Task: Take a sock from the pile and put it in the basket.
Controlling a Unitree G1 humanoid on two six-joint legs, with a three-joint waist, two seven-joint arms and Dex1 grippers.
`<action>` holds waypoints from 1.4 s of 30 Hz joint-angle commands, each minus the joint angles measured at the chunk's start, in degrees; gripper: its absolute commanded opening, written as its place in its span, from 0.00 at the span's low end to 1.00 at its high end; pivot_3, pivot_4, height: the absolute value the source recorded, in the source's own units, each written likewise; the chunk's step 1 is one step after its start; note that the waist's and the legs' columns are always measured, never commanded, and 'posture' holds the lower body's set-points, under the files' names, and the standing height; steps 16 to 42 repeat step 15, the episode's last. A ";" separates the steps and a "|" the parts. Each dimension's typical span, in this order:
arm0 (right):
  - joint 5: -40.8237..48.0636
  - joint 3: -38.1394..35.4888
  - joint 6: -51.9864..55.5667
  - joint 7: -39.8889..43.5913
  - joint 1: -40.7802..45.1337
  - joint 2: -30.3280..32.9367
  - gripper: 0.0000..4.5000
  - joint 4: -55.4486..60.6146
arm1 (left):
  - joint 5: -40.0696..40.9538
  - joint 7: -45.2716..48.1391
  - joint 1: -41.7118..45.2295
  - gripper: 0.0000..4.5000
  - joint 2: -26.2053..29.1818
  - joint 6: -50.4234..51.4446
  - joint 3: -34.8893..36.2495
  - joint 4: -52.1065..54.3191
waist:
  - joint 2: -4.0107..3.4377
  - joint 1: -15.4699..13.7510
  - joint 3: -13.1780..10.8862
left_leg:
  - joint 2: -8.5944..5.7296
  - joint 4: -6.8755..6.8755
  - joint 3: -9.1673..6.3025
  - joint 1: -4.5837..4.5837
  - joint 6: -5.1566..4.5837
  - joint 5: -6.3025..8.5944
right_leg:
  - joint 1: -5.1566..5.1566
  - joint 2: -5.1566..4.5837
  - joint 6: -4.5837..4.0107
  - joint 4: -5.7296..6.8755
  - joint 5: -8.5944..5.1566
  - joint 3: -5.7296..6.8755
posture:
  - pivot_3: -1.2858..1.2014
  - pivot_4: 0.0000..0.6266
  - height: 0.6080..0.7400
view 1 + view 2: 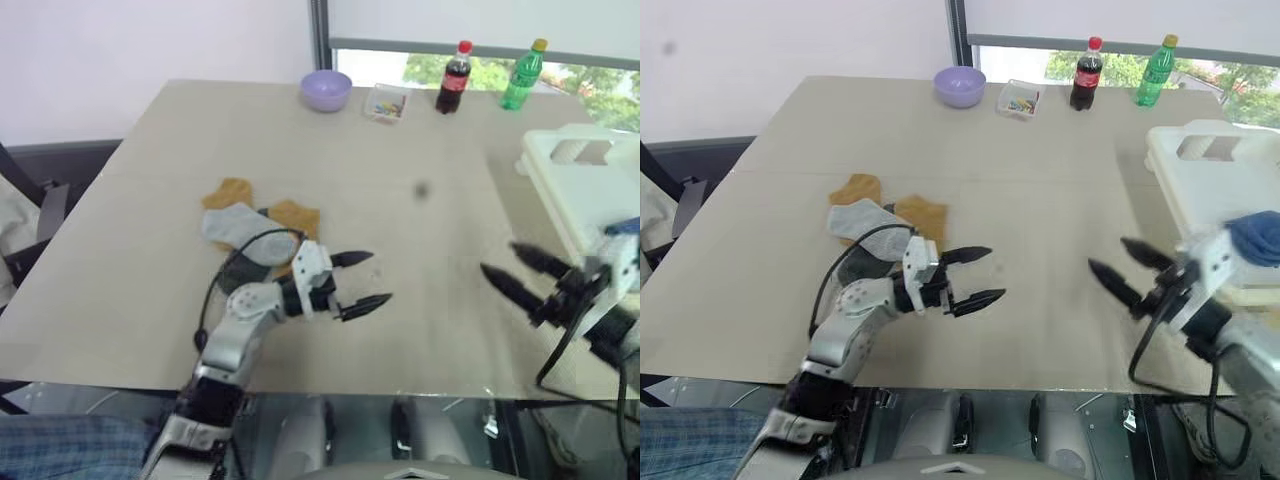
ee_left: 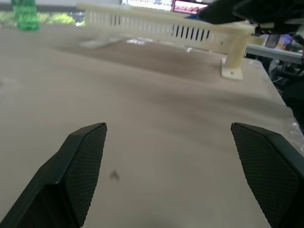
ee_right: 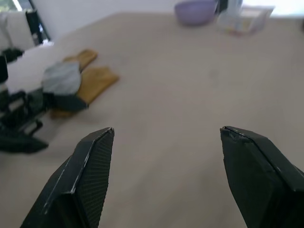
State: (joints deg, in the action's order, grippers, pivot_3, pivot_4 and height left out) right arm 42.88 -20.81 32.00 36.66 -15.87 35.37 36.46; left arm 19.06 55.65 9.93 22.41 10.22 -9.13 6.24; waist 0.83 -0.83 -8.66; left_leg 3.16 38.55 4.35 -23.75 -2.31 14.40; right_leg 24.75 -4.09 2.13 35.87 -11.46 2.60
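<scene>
Nearest, low in the frame, the left gripper (image 1: 362, 283) hangs left of centre with its fingers spread wide and nothing between them, pointing toward the right side of the picture. The right gripper (image 1: 1122, 278) sits at lower right, fingers likewise parted and empty, aimed toward the left.

Just behind the left arm, in the centre-left, lies the pile (image 1: 248, 228): a light grey sock on top, mustard ones beneath, a dark one partly hidden by the arm. A black cable loops over its near edge.

At the right edge stands the basket (image 1: 1210, 185), with something blue (image 1: 1258, 237) at its near rim, probably a sock already in.

Along the top are a bowl (image 1: 326, 90), a tray (image 1: 386, 103) and two bottles (image 1: 455, 77).

The likely step is reaching for another sock. The risks: the left arm or its cable could drag the pile as it turns, or a pinch on overlapping socks could lift two at once. The grippers also point at each other and could clash if both close in.
</scene>
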 commanded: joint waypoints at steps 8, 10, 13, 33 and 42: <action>-13.00 1.32 -21.22 16.64 -12.68 0.95 0.81 -15.14 | -3.91 -6.81 -18.41 1.00 7.32 -3.05 4.97 10.45 | -0.10 0.04 0.04 | 0.12 -0.01 0.01 0.07 0.02 0.01 | 0.02 0.00 -0.02 0.03 -0.01 0.01 | 0.52 0.24 0.97; -10.63 -0.73 -25.30 20.30 -13.25 -0.35 0.81 -17.27 | -4.16 -7.29 -20.34 1.00 7.75 -4.74 6.03 10.45 | -0.14 0.04 0.05 | 0.14 -0.01 0.01 0.09 0.03 0.01 | 0.02 0.01 -0.02 0.03 -0.01 0.01 | 0.52 0.24 0.97; -10.32 -2.24 -29.33 23.89 -13.78 -0.48 0.81 -19.76 | -3.57 -9.03 -21.55 1.00 7.38 -5.04 7.60 10.35 | -0.20 0.04 0.09 | 0.15 -0.01 0.02 0.10 0.04 0.02 | 0.02 0.01 -0.02 0.04 -0.01 0.00 | 0.52 0.24 0.97; -10.25 -2.56 -29.83 24.10 -13.57 -0.68 0.81 -20.37 | -4.02 -9.32 -21.70 1.00 7.50 -6.42 8.03 10.02 | -0.20 0.02 0.09 | 0.16 -0.01 0.00 0.09 0.05 0.02 | 0.03 0.01 -0.02 0.04 -0.01 0.02 | 0.52 0.24 0.97; -10.25 -2.56 -29.83 24.10 -13.57 -0.68 0.81 -20.37 | -4.02 -9.32 -21.70 1.00 7.50 -6.42 8.03 10.02 | -0.20 0.02 0.09 | 0.16 -0.01 0.00 0.09 0.05 0.02 | 0.03 0.01 -0.02 0.04 -0.01 0.02 | 0.52 0.24 0.97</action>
